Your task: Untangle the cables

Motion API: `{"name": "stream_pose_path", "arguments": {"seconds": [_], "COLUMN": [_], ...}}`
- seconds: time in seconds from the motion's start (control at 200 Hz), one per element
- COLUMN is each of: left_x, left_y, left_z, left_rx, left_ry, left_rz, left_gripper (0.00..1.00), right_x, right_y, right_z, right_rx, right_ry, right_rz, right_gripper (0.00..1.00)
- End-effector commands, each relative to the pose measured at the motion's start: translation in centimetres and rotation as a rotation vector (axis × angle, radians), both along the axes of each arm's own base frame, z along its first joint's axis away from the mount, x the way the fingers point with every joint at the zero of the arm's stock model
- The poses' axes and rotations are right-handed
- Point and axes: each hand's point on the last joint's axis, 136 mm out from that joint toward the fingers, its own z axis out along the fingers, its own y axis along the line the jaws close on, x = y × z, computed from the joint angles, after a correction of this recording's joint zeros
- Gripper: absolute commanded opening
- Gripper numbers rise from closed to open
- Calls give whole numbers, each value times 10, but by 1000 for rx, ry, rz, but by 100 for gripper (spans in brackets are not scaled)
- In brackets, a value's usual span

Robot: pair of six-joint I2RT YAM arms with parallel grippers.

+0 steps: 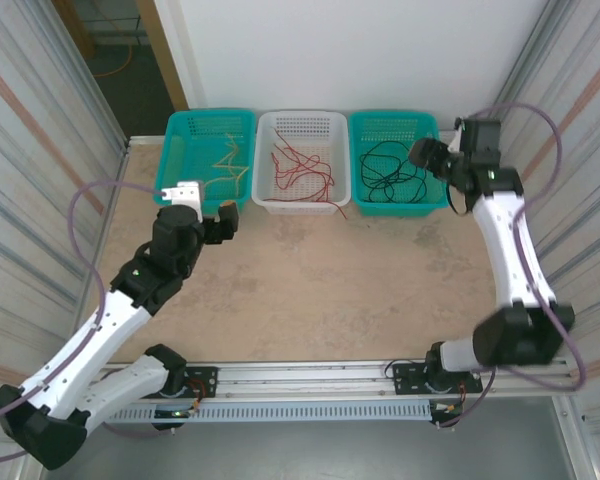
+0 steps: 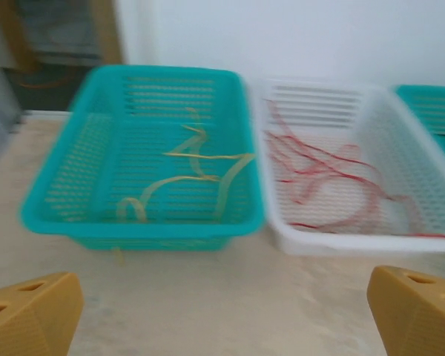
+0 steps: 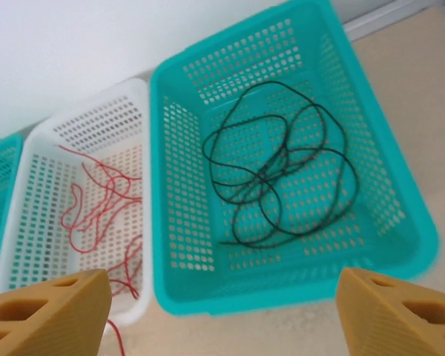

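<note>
Loosely coiled black cables (image 3: pixel 267 176), red cables (image 2: pixel 320 165) strewn front-to-back

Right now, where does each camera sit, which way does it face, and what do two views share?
Top: above and behind the arms, looking down at the table and baskets; both arms, left claw, right claw show.
Left wrist: low, facing the left basket with yellow cables; its open fingers at the bottom corners.
Right wrist: tilted down at the right basket with black cables; fingers likewise.
Shared: both wrist views hold the white basket with red cables.
</note>
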Motion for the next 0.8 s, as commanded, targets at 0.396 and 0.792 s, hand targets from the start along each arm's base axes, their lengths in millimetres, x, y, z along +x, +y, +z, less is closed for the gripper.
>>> {"name": "stream_pose_path", "arguments": {"seconds": [0.396,0.792], "left_x": [23,49], "left_y": [120,130], "left_z": [-136,-152], "left_rx": [266,146], "left_ry": [119,-17], "left_rz": [452,357], "left_gripper": [99,99], "right_x": [-116,-72], "right_y": [-111,-67], "right_z": [-163,-185], "right_rx": [-341,-442], "right_ry": [39,-160], "right_rz": [-594,-275], "right_gripper": [95,99]}}
